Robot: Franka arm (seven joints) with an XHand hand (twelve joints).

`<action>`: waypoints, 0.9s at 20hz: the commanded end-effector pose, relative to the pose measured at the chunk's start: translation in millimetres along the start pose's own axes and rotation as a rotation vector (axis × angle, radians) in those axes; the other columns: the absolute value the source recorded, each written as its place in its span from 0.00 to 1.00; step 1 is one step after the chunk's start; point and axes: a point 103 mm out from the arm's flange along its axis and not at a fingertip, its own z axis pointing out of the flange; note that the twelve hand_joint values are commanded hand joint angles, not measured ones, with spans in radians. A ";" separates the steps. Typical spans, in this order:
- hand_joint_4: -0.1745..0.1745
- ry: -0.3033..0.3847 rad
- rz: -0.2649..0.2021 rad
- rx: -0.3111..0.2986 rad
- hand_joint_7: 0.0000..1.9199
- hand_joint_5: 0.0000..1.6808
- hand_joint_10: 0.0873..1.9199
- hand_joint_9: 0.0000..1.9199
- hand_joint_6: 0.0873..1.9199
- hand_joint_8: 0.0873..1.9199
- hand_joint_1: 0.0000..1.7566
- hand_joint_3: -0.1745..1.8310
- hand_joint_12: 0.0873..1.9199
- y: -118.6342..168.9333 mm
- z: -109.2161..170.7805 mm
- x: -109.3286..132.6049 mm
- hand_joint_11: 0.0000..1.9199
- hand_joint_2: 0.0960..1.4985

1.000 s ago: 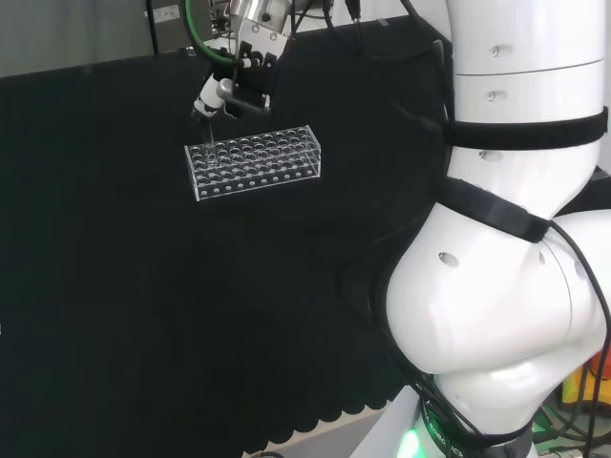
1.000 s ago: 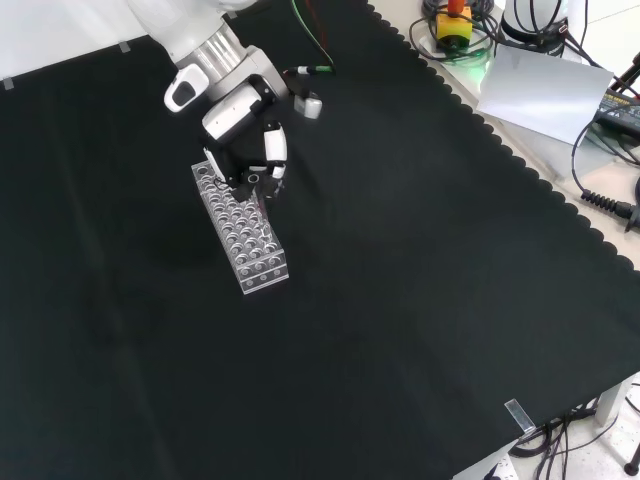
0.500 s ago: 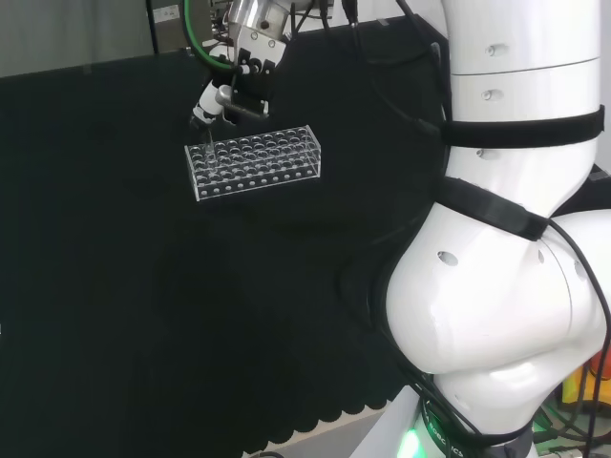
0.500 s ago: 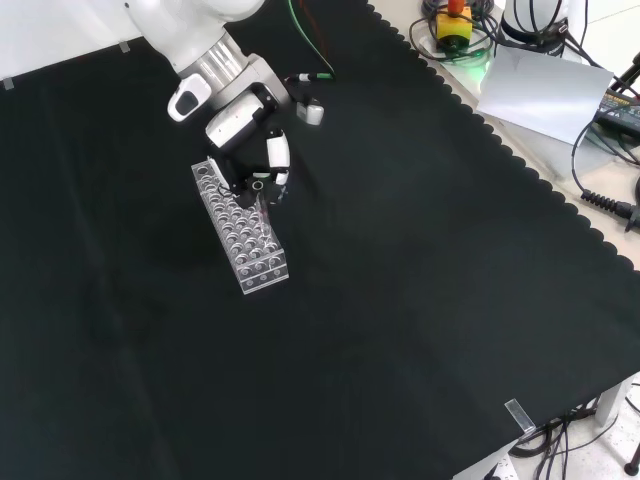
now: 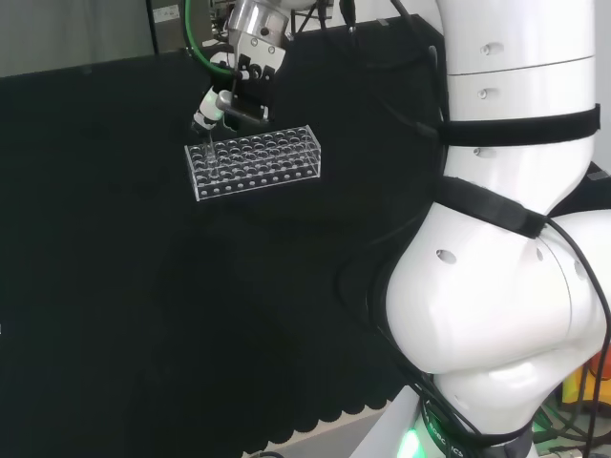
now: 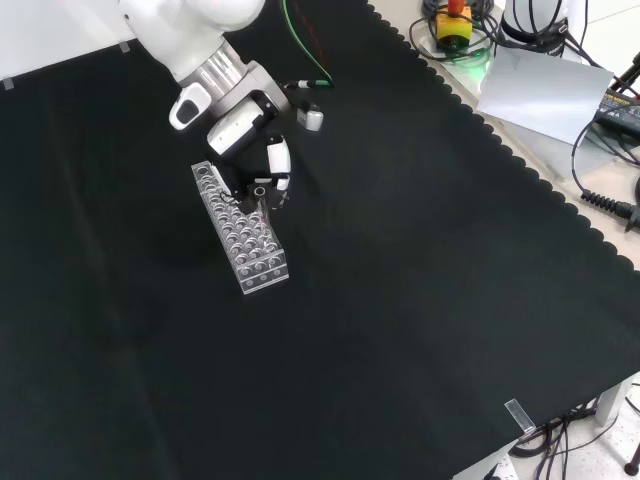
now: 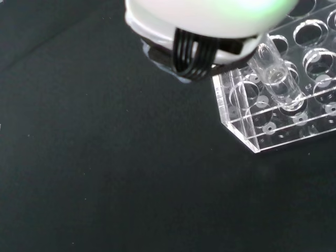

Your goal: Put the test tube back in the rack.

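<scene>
Black and white, the hand (image 5: 239, 91) hangs over the left end of the clear rack (image 5: 254, 160) in the head view, its fingers (image 6: 279, 160) curled round a clear tube (image 7: 275, 79). From the wrist, the tube stands nearly upright, its lower end down in a hole by the rack's end corner; whether it has reached the bottom I cannot tell. In the front view the rack lies on the black cloth (image 6: 420, 280), the hand at its far end.

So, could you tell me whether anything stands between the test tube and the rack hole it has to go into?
Nothing visible does: the test tube held by the hand already has its tip at a hole near the end of the rack.
</scene>
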 end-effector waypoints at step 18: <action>0.00 0.023 0.006 0.044 0.72 0.82 0.36 0.84 0.00 0.32 0.76 0.30 0.43 13.5 23.0 -14.1 0.65 0.47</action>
